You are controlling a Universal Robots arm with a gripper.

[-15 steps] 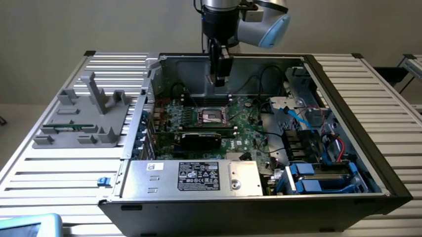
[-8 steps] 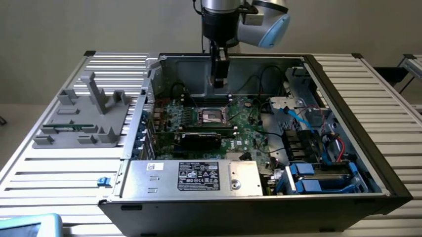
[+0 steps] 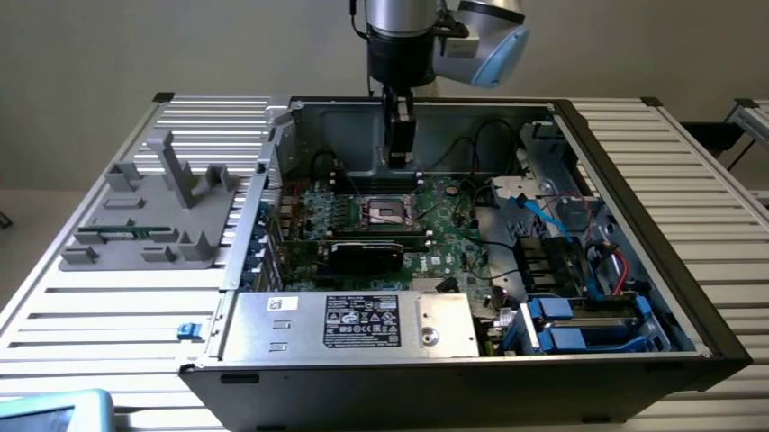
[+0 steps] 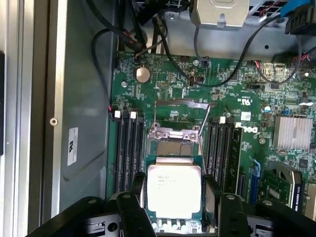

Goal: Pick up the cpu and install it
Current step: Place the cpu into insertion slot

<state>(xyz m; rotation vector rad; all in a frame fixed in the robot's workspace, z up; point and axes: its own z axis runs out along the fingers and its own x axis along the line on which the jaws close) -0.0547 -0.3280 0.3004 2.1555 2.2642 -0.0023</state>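
Cpu (image 4: 174, 191) sits level in the claw (image 4: 175, 196), fingers (image 4: 138, 190) pressed to two opposite edges so its flat underside faces the open socket (image 4: 171, 148) just beyond, on the motherboard (image 4: 163, 94) inside the case (image 3: 481, 387).

Slatted metal table (image 3: 108, 315), open computer case (image 3: 420, 396) on it, grey fixture (image 3: 180, 193) alongside

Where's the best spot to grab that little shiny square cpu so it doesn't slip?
Grip the cpu by two opposite thin edges, coming straight down from above. It lies flat and level with a broad smooth metal top, so only the sides give the fingers something to squeeze. The fingers hold it that way here, one on each side, above the open socket.
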